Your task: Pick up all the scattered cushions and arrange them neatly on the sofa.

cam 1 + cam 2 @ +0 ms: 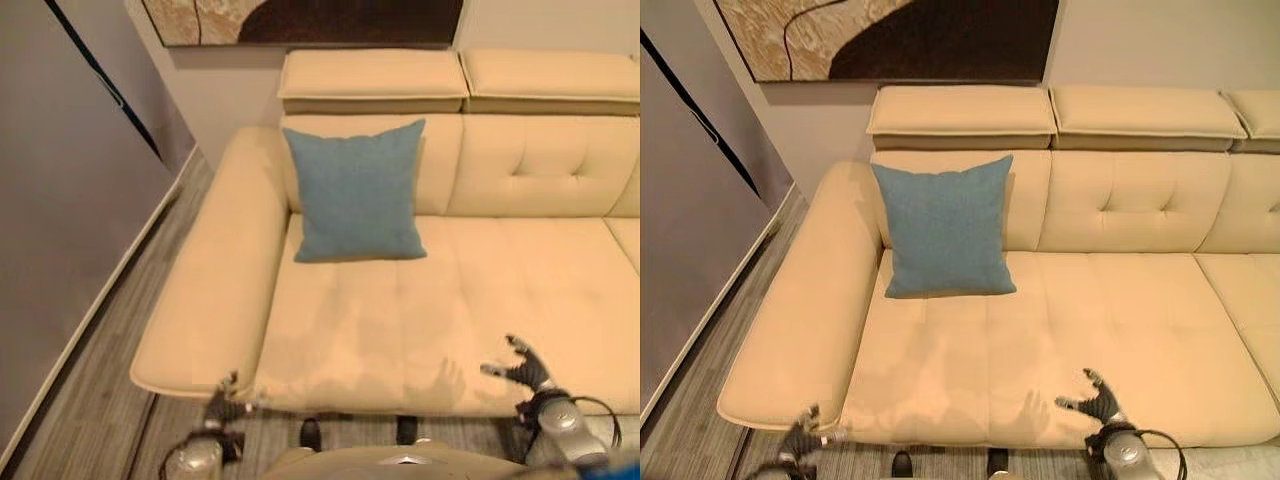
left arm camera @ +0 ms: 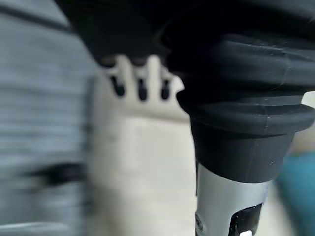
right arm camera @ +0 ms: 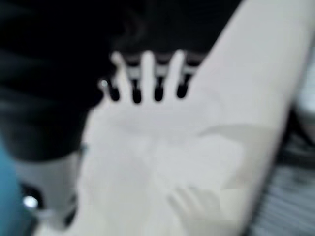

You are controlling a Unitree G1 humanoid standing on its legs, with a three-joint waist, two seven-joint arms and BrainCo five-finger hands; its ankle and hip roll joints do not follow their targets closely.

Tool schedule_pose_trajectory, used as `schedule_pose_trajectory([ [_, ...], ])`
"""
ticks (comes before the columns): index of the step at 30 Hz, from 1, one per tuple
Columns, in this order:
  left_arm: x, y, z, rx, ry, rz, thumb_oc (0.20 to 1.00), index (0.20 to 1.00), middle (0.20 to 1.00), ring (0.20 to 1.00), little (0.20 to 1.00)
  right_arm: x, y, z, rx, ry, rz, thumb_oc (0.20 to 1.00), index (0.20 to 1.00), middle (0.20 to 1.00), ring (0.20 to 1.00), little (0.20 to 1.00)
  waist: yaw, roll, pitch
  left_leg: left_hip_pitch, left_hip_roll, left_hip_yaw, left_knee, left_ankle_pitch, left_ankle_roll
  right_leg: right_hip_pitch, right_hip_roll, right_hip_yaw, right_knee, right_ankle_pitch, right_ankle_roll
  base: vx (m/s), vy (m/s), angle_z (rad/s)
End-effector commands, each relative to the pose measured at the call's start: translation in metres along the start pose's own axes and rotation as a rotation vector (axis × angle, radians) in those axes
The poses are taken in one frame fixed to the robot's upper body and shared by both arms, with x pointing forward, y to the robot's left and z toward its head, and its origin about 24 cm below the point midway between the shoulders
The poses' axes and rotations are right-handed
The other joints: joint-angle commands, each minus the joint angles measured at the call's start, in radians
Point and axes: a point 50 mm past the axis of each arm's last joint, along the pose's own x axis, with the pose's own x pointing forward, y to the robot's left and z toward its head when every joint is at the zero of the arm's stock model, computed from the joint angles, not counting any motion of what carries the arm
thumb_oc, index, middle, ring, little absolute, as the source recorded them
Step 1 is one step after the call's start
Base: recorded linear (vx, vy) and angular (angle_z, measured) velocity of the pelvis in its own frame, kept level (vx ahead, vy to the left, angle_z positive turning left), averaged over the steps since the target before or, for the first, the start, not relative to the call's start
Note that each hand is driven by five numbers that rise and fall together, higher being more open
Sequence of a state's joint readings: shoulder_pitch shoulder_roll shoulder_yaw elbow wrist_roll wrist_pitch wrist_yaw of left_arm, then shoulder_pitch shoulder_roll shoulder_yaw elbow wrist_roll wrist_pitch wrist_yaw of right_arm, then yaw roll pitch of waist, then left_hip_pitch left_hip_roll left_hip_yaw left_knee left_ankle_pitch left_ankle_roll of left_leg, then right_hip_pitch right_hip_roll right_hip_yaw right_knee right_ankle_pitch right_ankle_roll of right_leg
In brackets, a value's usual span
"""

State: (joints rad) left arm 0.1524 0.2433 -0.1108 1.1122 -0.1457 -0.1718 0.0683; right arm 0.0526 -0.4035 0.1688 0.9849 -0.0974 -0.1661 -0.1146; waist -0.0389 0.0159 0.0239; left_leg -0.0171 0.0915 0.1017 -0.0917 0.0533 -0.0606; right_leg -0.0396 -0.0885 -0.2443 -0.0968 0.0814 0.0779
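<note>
Cream sofa (image 1: pixel 1090 300) w/ wide seat mostly bare from centre to robot's right; front edge runs just ahead of both hands, broad armrest (image 1: pixel 800 320) bounds the left end. Blue cushion (image 1: pixel 943 226) stands upright, leaning on the backrest at the left end of the seat next to the armrest, well apart from both hands. Right hand (image 1: pixel 1098 402) hovers at the front seat edge, fingers spread & straight, holding nothing; its wrist view shows the fingers (image 3: pixel 147 73) straight over the cream seat. Left hand (image 1: pixel 228 398) sits low at the front corner below the armrest, fingers loosely spread, empty. Grey plank floor (image 1: pixel 110 370) strip betw. sofa & grey wall (image 1: pixel 60 200) on the left. Framed picture (image 1: pixel 890 35) above headrests (image 1: pixel 960 115). Right eye view shows more seat & a third headrest to the right; left eye view shows more floor & wall.
</note>
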Motion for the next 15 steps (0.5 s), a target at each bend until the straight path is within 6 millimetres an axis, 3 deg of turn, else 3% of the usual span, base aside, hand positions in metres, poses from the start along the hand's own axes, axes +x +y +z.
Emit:
schedule_pose_trajectory([
  [1,0.008,0.015,0.024,-0.005,-0.043,0.043,1.0,1.0,1.0,1.0,1.0,0.004,-0.004,0.011,0.05,-0.026,-0.028,1.0,1.0,1.0,1.0,1.0,0.001,-0.047,0.032,0.055,-0.007,0.018,0.052,-0.052,-0.047,0.075,0.013,-0.001,0.037,-0.1,0.048,-0.01,-0.049,0.04],
  [5,0.009,0.013,0.023,-0.01,-0.031,0.045,1.0,1.0,1.0,1.0,1.0,0.0,0.006,-0.005,0.062,0.044,-0.003,1.0,1.0,1.0,1.0,1.0,-0.007,-0.057,0.035,0.042,-0.002,0.021,0.108,-0.063,-0.055,0.091,0.015,-0.005,0.031,-0.104,0.04,-0.06,-0.052,0.08],
  [9,0.011,0.002,0.027,-0.026,-0.03,0.028,1.0,1.0,1.0,1.0,1.0,0.0,0.001,-0.021,0.027,0.149,-0.013,1.0,1.0,1.0,1.0,1.0,0.0,-0.08,0.06,0.023,-0.068,-0.098,0.323,-0.162,-0.047,0.036,-0.006,0.042,0.059,-0.069,0.037,-0.25,0.067,-0.09],
  [12,0.012,-0.002,0.035,-0.046,-0.068,0.022,1.0,1.0,1.0,1.0,1.0,0.001,-0.001,-0.023,0.041,0.178,-0.013,1.0,1.0,1.0,1.0,1.0,-0.003,-0.058,0.059,0.068,-0.089,-0.193,0.324,-0.175,-0.039,-0.025,-0.003,0.079,0.094,-0.05,0.042,-0.25,0.2,-0.74],
  [13,0.013,-0.003,0.041,-0.048,-0.087,0.015,1.0,1.0,1.0,1.0,1.0,0.002,-0.003,-0.022,0.045,0.185,-0.022,1.0,1.0,1.0,1.0,1.0,-0.013,-0.051,0.064,0.082,-0.11,-0.237,0.279,-0.214,-0.02,-0.072,-0.012,0.108,0.127,-0.038,0.051,-0.27,0.266,-0.18],
  [15,0.013,-0.003,0.042,-0.035,-0.088,0.016,1.0,1.0,1.0,1.0,1.0,0.002,-0.004,-0.023,0.048,0.194,-0.028,1.0,1.0,1.0,1.0,1.0,-0.02,-0.051,0.065,0.096,-0.119,-0.236,0.255,-0.237,-0.007,-0.095,-0.021,0.124,0.141,-0.027,0.056,-0.24,0.218,-0.36],
])
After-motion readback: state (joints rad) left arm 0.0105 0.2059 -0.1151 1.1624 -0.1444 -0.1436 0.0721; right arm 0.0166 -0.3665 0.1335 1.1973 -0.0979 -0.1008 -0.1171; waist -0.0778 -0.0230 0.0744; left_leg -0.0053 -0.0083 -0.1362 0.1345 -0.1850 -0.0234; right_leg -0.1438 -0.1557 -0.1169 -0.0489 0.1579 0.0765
